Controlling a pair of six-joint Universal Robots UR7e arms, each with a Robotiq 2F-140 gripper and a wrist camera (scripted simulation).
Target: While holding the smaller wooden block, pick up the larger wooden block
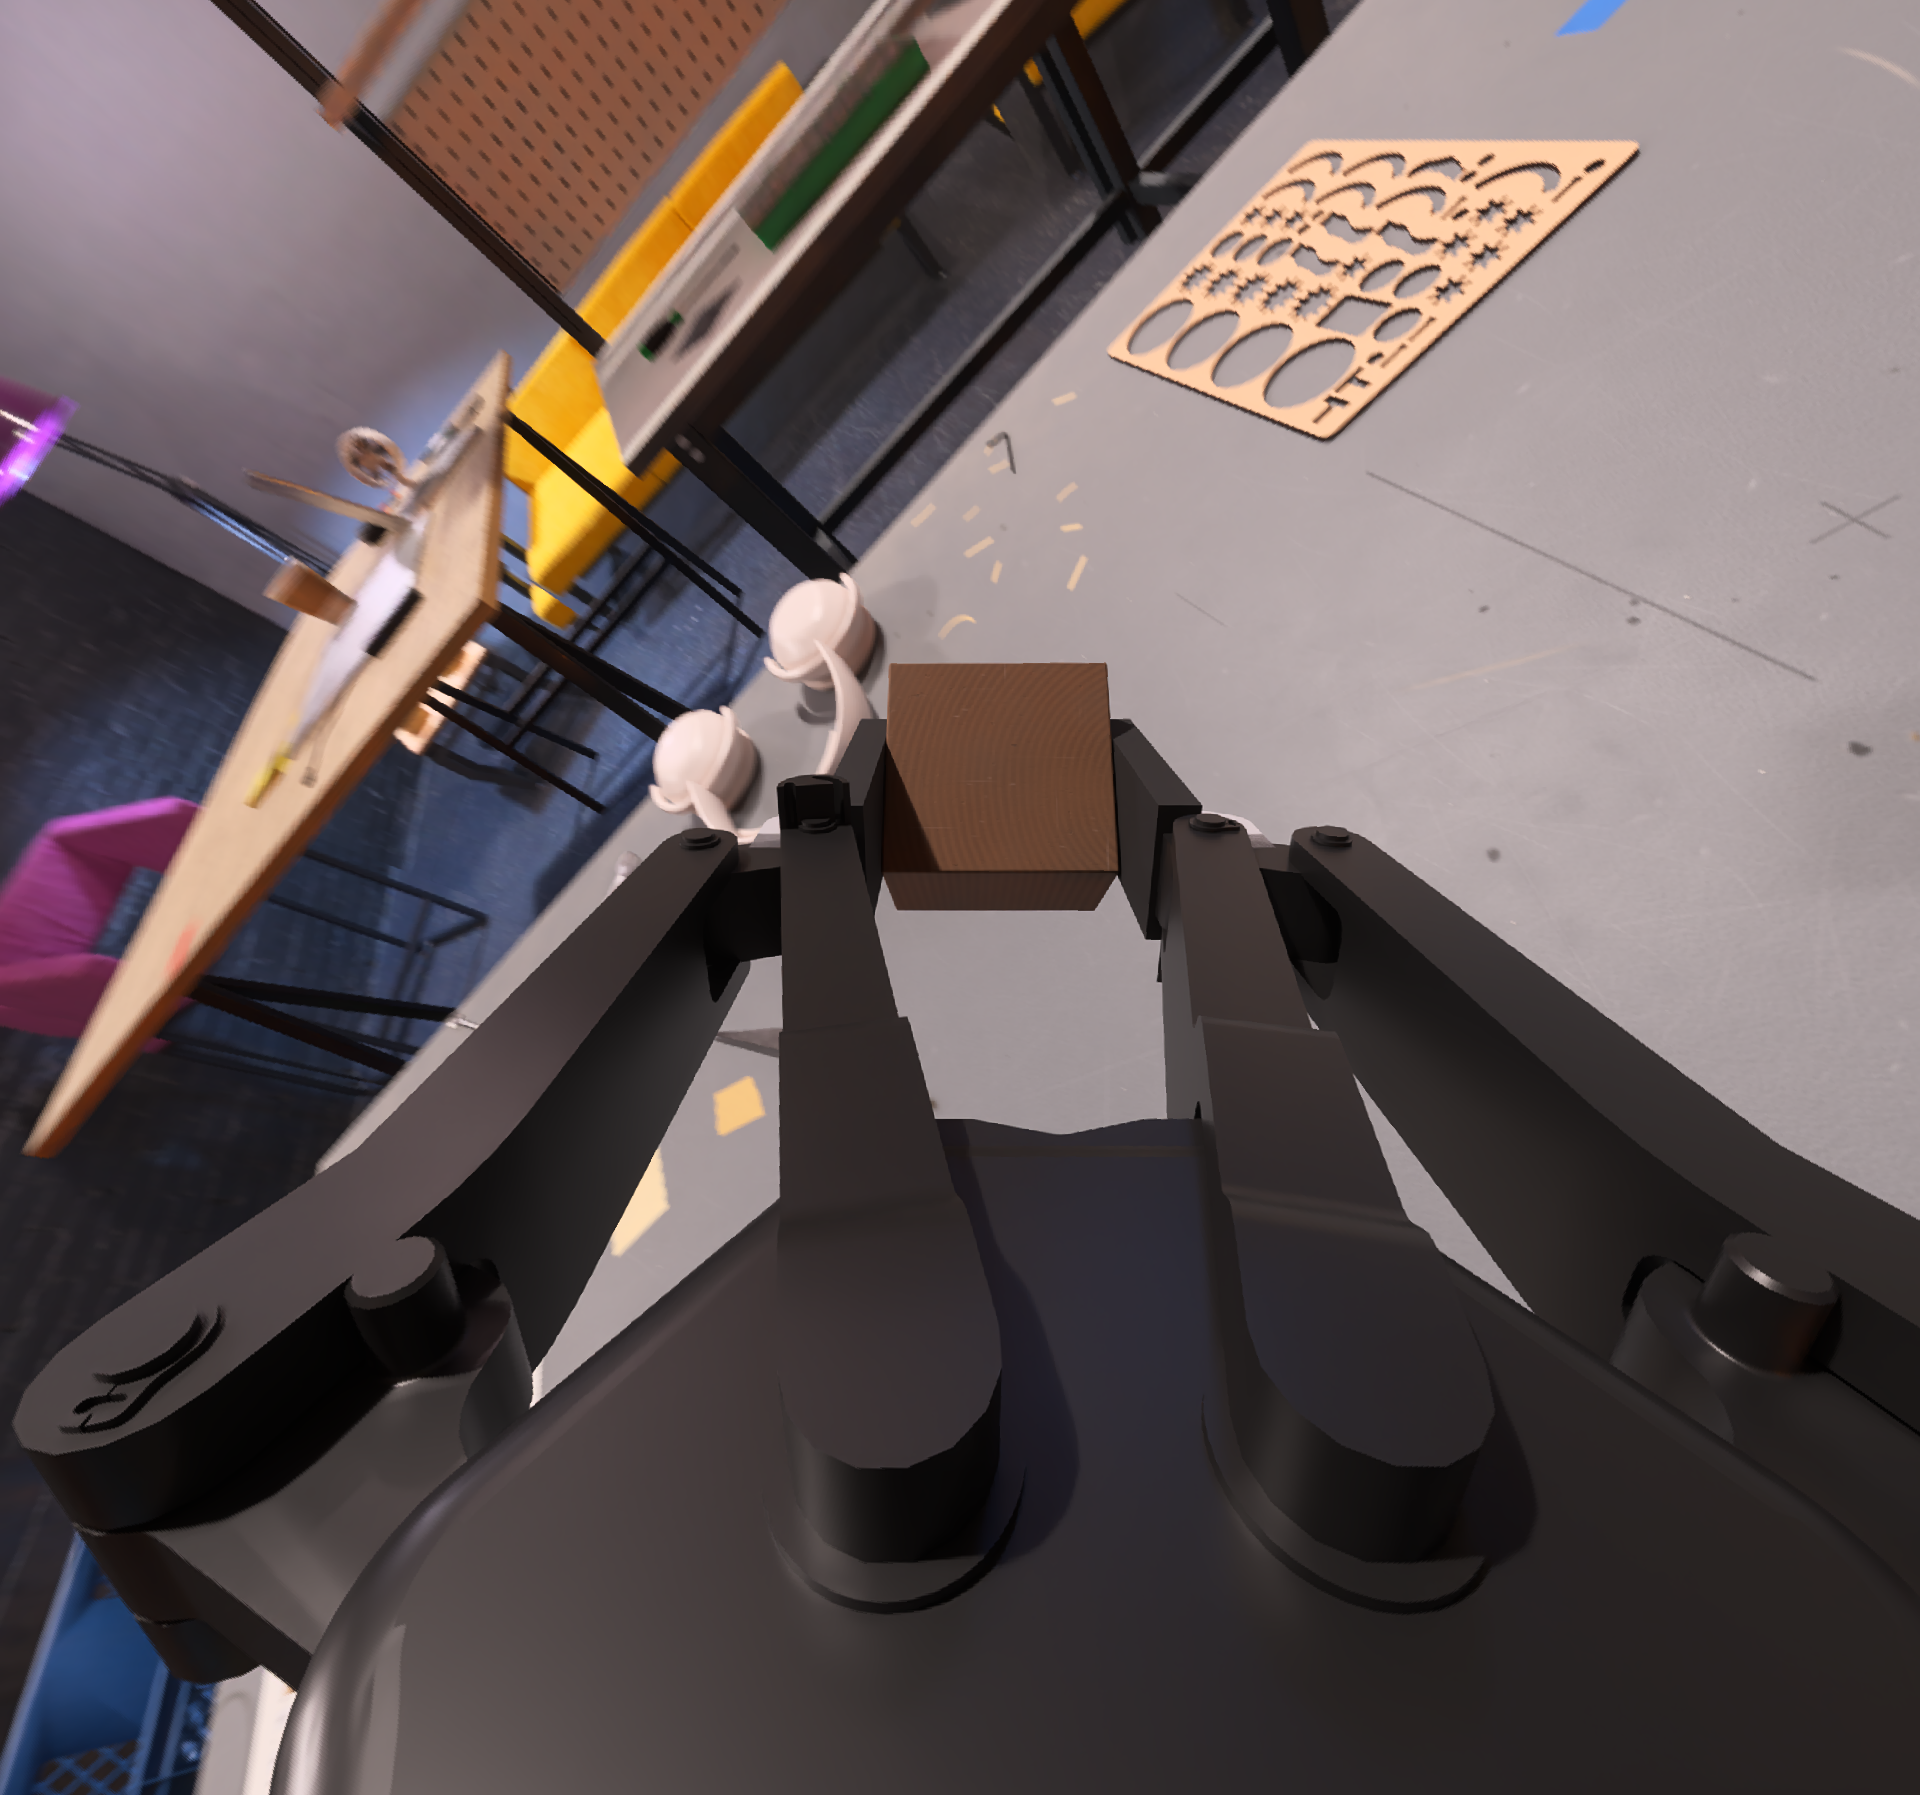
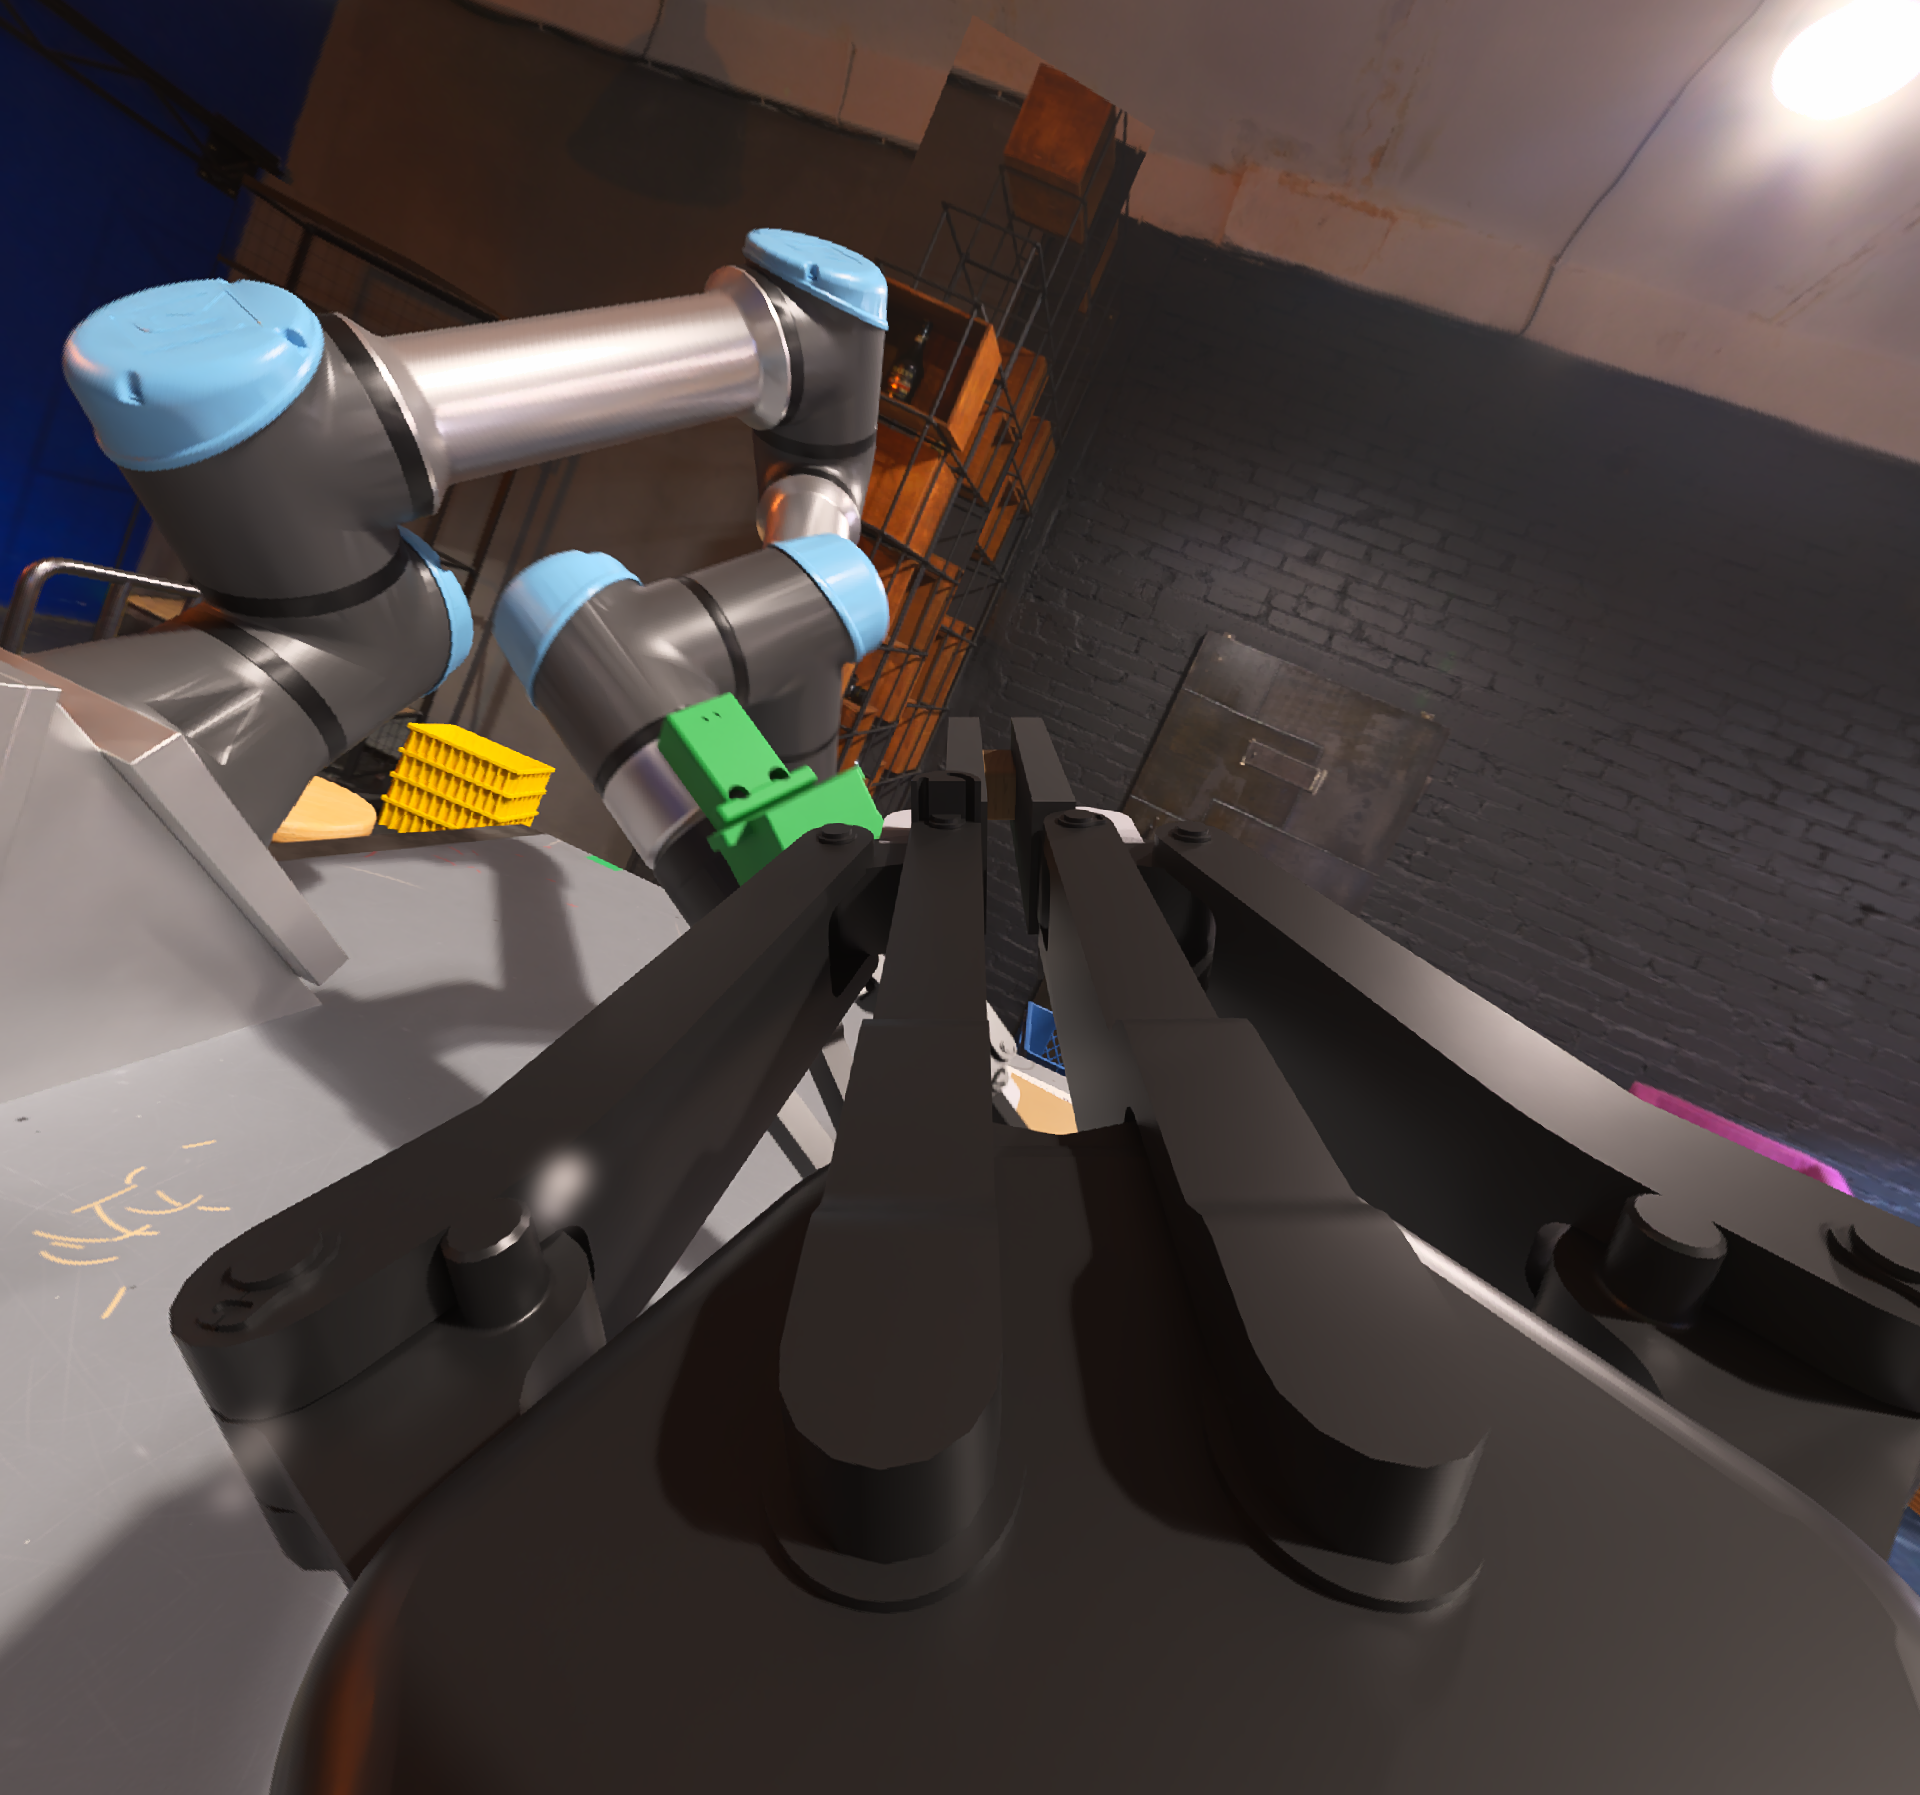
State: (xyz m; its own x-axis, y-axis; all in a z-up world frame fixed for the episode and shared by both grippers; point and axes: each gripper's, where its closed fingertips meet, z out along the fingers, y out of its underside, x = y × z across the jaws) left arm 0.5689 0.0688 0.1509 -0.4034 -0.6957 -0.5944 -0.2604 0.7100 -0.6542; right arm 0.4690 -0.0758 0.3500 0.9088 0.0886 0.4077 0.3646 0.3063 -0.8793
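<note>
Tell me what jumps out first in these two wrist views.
In the left wrist view, the brown wooden block sits clamped between the left gripper's jaws, above the grey table, with a tan cut-out stencil sheet lying further off. In the right wrist view, the right gripper points up off the table, jaws nearly together on a small brown piece, beside the other arm's green wrist mount.

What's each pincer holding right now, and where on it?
Left pincer clamps the larger block by two opposite sides. Right pincer pinches the smaller block, mostly hidden.
</note>
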